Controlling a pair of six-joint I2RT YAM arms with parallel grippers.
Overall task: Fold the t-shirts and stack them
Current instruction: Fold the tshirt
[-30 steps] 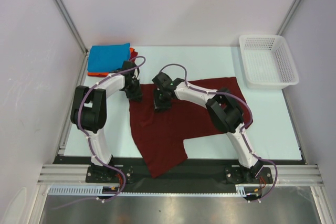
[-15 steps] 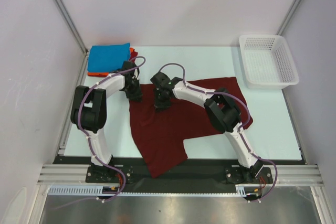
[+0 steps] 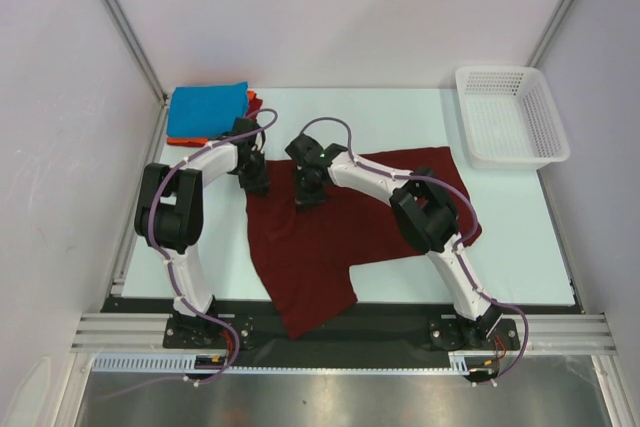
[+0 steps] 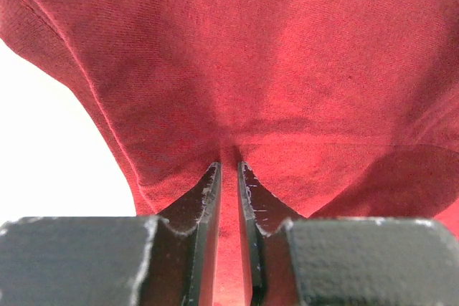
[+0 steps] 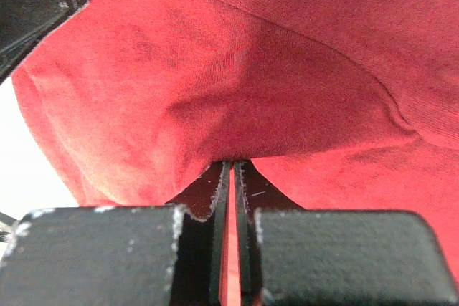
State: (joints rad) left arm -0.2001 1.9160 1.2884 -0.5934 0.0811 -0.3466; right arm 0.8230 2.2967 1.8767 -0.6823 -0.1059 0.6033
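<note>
**Left fingers** [image 4: 214,177]: pressed nearly together on a raised fold of the maroon t-shirt [image 3: 310,247]. A thin ridge of cloth is pinched between the 2 tips. The grip sits at the shirt's far-left corner.

**Right fingers** [image 5: 222,177]: closed to a narrow slit, with a sliver of the same cloth caught in it. The grip sits a little in from the shirt's far edge, just right of the left fingers. The 2 grips are near each other but apart.

**Maroon t-shirt:** spread mostly flat on the bench [image 3: 520,237]. 1 part hangs over the bench's near edge.

**Blue t-shirt** [image 3: 205,107]: folded and lying beyond the maroon shirt's far-left corner. It rests on the orange-red t-shirt [image 3: 180,140], of which only the edges are seen.

**Basket** [image 3: 500,71]: white mesh, standing beyond the maroon shirt's far-right corner, apart from it.
</note>
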